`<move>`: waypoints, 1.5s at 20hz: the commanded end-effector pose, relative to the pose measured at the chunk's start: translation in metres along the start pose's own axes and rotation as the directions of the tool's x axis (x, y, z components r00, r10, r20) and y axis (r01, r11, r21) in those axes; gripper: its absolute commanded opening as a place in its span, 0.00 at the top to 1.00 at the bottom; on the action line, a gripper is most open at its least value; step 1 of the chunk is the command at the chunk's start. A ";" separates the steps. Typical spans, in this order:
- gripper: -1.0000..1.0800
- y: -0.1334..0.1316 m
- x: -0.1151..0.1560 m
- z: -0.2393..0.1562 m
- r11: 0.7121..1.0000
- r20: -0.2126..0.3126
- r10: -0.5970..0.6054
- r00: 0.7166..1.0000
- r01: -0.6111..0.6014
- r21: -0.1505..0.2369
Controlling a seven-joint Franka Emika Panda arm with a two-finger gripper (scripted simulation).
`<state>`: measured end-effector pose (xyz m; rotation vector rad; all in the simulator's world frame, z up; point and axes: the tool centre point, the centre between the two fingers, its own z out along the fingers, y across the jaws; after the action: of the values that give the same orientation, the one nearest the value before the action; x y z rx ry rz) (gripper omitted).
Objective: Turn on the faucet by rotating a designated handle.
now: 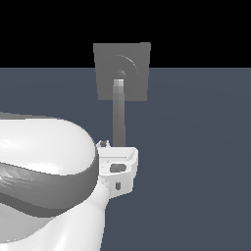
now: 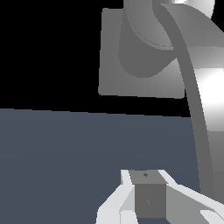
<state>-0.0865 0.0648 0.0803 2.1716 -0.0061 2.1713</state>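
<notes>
The faucet is a small grey square plate with a faint ring and round hub; it also shows in the wrist view. The handle, a long pale grey bar, runs from the hub down to my white gripper hand, which hides its lower end. In the wrist view the handle passes close beside my gripper. The fingertips are pressed together into one grey block and hold nothing. I cannot tell whether they touch the handle.
My big glossy white-and-grey arm fills the lower part of the exterior view's left. A flat dark blue-grey floor spreads under everything, with black background above it.
</notes>
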 end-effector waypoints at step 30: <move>1.00 0.119 0.008 0.000 1.000 0.002 -0.002 1.000 0.002 -0.001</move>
<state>-0.0996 -0.0394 0.0761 2.2249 0.0038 2.1345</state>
